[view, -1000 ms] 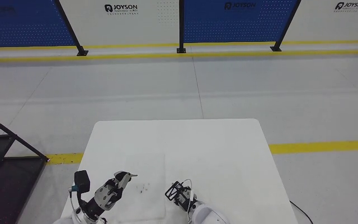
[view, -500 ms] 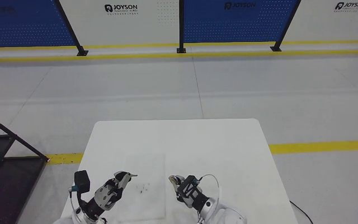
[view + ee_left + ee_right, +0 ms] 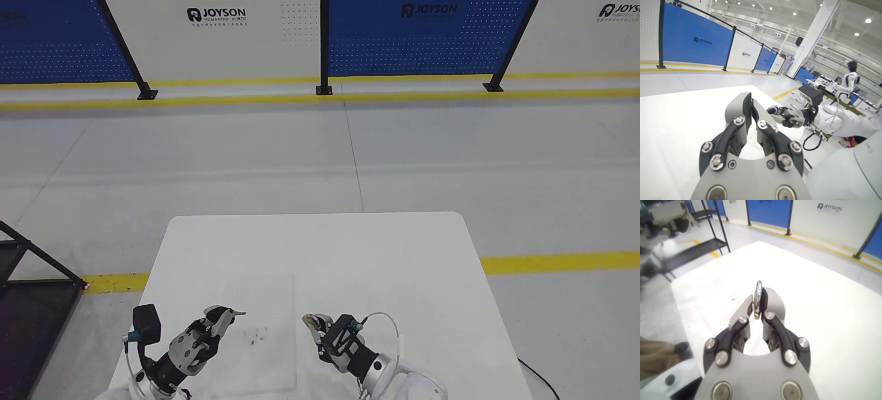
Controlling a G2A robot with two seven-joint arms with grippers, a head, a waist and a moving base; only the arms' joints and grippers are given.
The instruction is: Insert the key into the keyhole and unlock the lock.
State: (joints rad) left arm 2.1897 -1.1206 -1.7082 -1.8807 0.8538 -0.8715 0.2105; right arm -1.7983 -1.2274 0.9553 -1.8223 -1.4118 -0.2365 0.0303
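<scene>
Currently you have both arms low over the near edge of the white desk point(image 3: 380, 260), one on each side of its middle. Your left pincer point(image 3: 224, 318) is clenched: in its own wrist view the two dark ribbed pads point(image 3: 746, 106) press tightly together. From above, the key point(image 3: 237, 314) juts out of that pincer's tip as a thin metal sliver, pointing across the desk toward the other arm (it is too small for you to make out its teeth or which way they face).

Your right pincer point(image 3: 320, 327) is grasping the lock point(image 3: 316, 321). In the right wrist view you can see the lock edge-on between the fingers. Its brass body point(image 3: 757, 314) sits deeper in the grip and its silver shackle point(image 3: 759, 289) rises past the fingertips. One ribbed pad lies flat against the shackle side, and the other finger meets the opposite brass face. The keyhole is hidden from you in every view.

Key and lock are near each other but apart, with open desk between the two pincer tips. A few dark specks point(image 3: 262, 335) mark the desk in that gap, nearer the left pincer. The lock is held off the desk surface.
</scene>
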